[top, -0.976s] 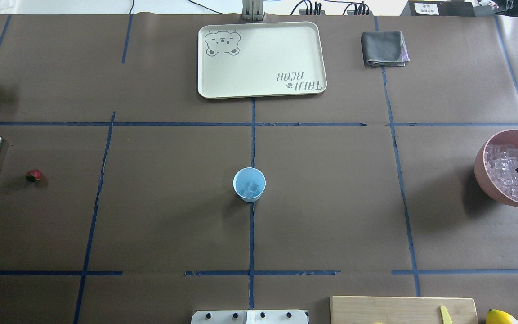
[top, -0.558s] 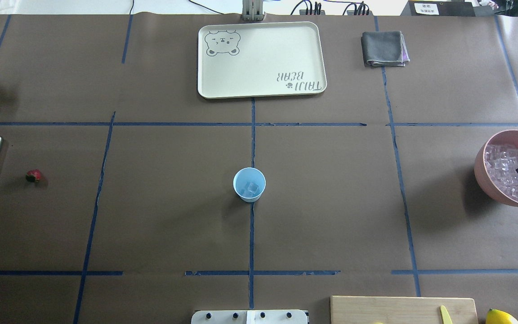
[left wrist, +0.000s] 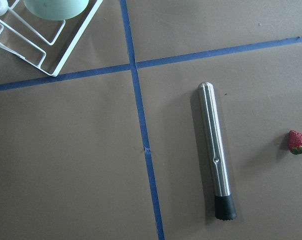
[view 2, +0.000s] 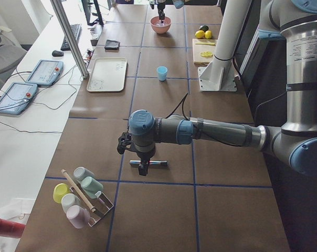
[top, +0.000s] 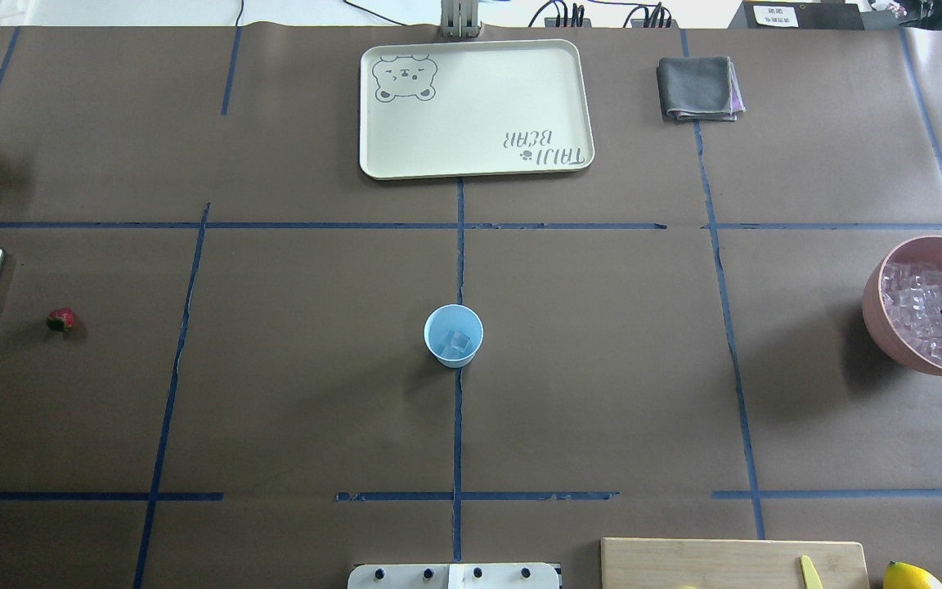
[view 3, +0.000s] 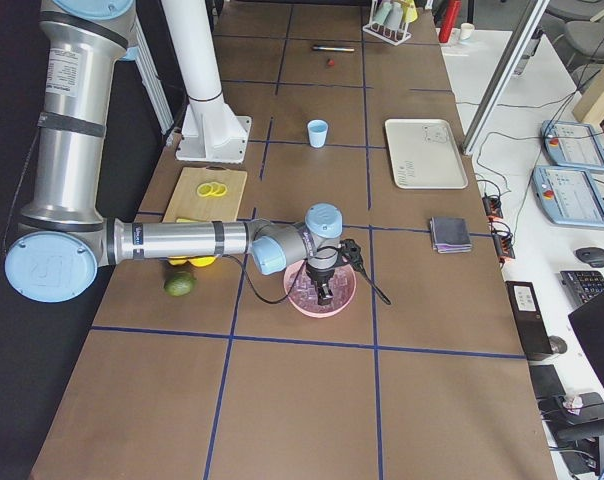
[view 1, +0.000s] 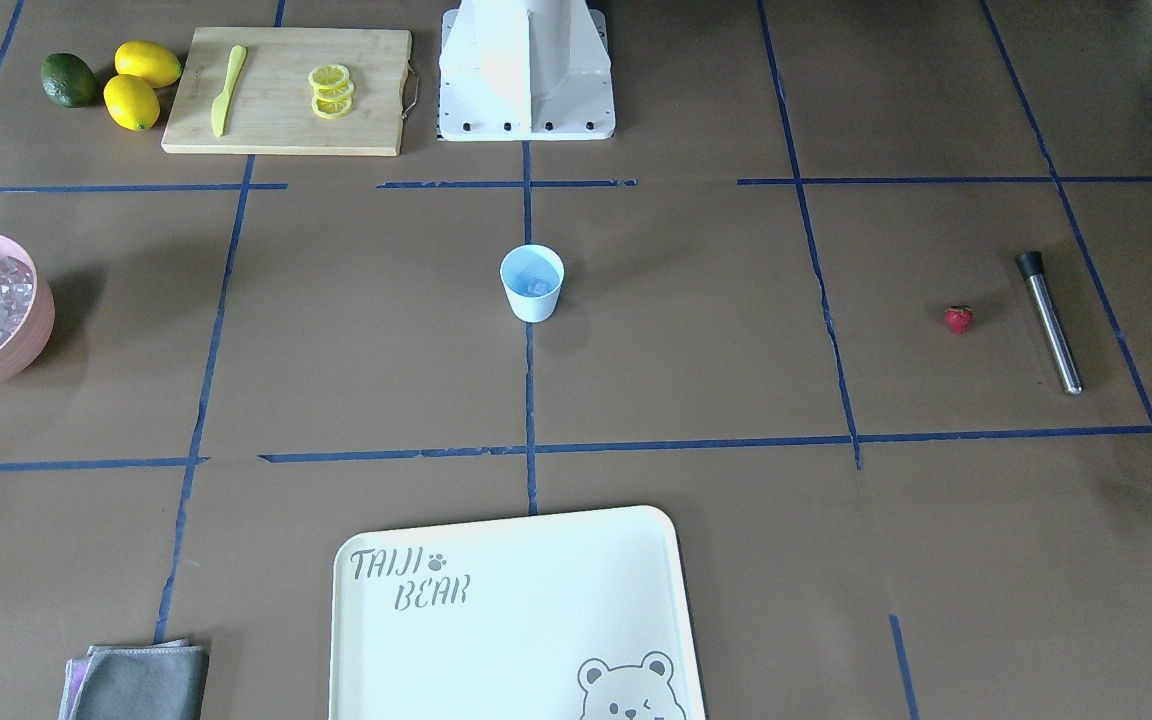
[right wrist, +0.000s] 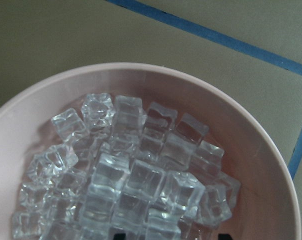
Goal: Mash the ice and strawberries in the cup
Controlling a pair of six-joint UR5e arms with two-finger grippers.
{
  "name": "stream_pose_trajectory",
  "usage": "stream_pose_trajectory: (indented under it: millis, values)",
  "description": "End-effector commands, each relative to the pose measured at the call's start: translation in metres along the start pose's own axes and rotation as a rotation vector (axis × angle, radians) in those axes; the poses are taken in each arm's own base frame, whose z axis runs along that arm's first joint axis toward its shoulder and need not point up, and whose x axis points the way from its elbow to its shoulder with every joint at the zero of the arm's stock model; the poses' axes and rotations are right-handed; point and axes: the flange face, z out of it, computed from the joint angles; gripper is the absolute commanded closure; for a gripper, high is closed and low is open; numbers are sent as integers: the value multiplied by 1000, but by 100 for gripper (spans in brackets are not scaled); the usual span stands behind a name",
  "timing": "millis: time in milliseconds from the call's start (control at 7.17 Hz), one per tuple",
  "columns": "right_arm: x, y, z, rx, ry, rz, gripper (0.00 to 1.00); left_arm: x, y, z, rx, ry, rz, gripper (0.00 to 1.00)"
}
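- Right gripper (right wrist: 169,234) sits low over the pink bowl (top: 876,321). Jaws are spread wide with nothing clamped, and the ice (right wrist: 141,175) is heaped under and between the tips.
- Against a second ago, its dark finger in the overhead view drifts only a hair toward the table's right edge. Nothing else moves.
- Likely lining up another cube; no grasp yet, so mashing is a long way off.
- Cup (top: 454,335) stands mid-table with a few cubes inside, same as earlier.
- Strawberry (top: 61,319) lies on the table far left, near the steel muddler (left wrist: 216,155) but not touching it. It is not in the cup and has not moved.
- Left gripper (view 2: 143,167) hangs above the muddler; cannot tell how far its jaws are open.
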Motion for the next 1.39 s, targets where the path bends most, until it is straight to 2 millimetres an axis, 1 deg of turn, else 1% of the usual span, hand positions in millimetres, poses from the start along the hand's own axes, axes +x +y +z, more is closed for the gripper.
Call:
stream_pose_trajectory:
  millis: [0,139,279,418,558,697,837,976,1115,1255]
  values:
    - [-2,-2,-1,3,-4,-4,42,-1,0,1,-1,0,-1,0]
    - [-2,-2,-1,3,-4,-4,42,-1,0,1,-1,0,-1,0]
    - [-3,-2,-1,2,-6,-5,50,0,0,0,0,0,0,0]
    - [-3,-2,-1,2,-6,-5,69,0,1,0,-1,0,-1,0]
    - [-2,-1,-1,1,-5,-3,86,0,1,0,-1,0,-1,0]
    - [-4,-2,-3,6,-8,-6,97,0,1,0,-1,0,-3,0]
    - [-5,-2,-5,8,-14,-9,97,0,0,0,0,0,0,0]
    - [-9,-3,-12,20,-18,-15,98,0,1,0,-1,0,-1,0]
    - [-23,-3,-34,28,-32,-13,98,-1,1,1,-2,0,-2,0]
    - [-60,-15,-83,-2,-24,20,97,0,1,1,-2,0,-4,0]
